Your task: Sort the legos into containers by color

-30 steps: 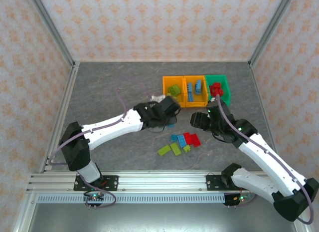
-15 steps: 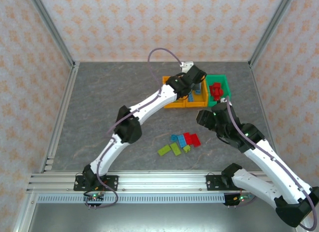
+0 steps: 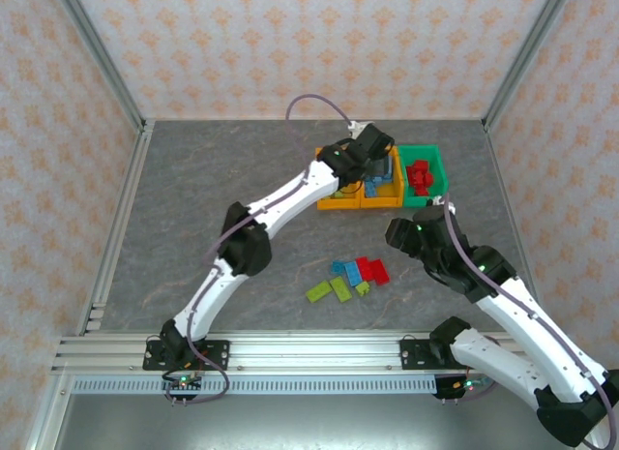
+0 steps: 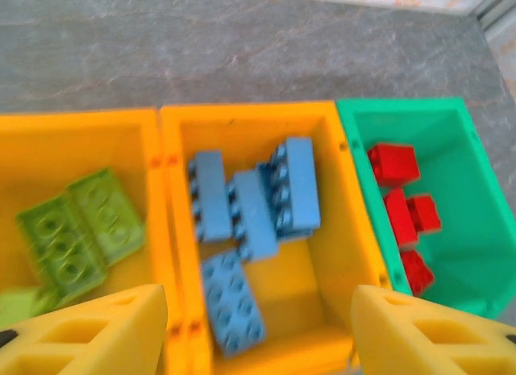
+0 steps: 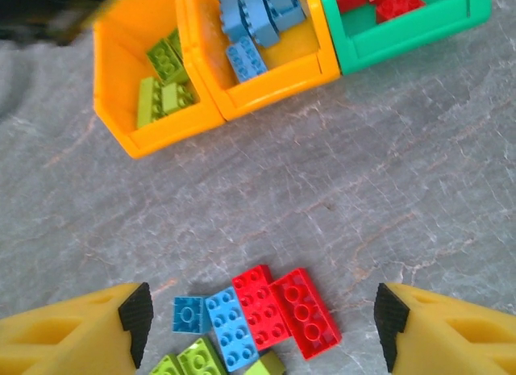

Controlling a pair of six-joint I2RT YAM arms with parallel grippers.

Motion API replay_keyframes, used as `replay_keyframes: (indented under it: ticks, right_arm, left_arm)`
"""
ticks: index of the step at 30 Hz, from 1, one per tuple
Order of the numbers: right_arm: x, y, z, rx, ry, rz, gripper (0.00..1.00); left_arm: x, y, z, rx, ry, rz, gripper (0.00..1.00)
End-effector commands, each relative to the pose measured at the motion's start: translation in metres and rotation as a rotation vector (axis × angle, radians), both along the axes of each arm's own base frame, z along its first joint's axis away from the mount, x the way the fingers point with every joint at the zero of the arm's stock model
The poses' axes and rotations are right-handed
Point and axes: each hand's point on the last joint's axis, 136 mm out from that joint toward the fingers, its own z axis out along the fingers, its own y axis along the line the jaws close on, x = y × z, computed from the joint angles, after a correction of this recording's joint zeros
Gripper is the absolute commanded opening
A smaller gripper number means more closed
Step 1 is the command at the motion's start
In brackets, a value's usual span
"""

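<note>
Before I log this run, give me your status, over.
Left gripper open over blue-brick bin. Right gripper open above loose legos. Nothing blocking.

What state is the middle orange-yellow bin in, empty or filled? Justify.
Partly filled: the middle bin holds several light blue legos, with bare floor showing.

Counted are: orange-yellow bins point(image 5: 165, 135) 2 | green bin point(image 5: 403, 38) 1 | loose red legos point(image 5: 305, 312) 2 | loose blue legos point(image 5: 232, 327) 2 | loose lime legos point(image 3: 317, 292) 3
</note>
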Motion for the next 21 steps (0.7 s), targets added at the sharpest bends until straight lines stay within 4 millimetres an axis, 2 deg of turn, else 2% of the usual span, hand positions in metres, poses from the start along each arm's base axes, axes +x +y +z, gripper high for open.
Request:
replay_keyframes:
  ticks: [1,2,5,8,10,14,17,20,21]
  right_arm:
    - [0.003,0.001,-0.015,-0.021,0.032,-0.011,0.75]
    - [0.003,0.002,-0.021,-0.029,0.054,-0.006,0.76]
    - [0.002,0.009,-0.043,-0.053,0.131,0.021,0.76]
    - [-0.004,0.019,-0.074,-0.070,0.245,0.070,0.76]
    - [-0.008,0.023,-0.095,-0.087,0.313,0.092,0.75]
    - [-0.017,0.027,-0.132,-0.069,0.378,0.100,0.69]
    - [-0.019,0.031,-0.147,-0.054,0.410,0.109,0.69]
    - [-0.019,0.040,-0.156,-0.034,0.439,0.128,0.72]
    - [-0.018,0.043,-0.158,-0.025,0.446,0.132,0.73]
  left_arm:
    - [-0.043,0.021,0.115,-0.179,-0.175,-0.036,0.62]
    - [-0.061,0.033,0.131,-0.212,-0.212,-0.042,0.62]
    - [-0.109,0.070,0.145,-0.216,-0.258,-0.073,0.65]
    - [-0.155,0.106,0.143,-0.142,-0.286,-0.141,0.68]
    - [-0.181,0.129,0.135,-0.089,-0.288,-0.176,0.69]
    - [-0.229,0.164,0.128,-0.015,-0.306,-0.307,0.77]
    - [-0.253,0.187,0.121,0.041,-0.330,-0.367,0.88]
    - [-0.264,0.206,0.114,0.136,-0.347,-0.400,1.00]
    - [-0.266,0.210,0.112,0.168,-0.353,-0.411,1.00]
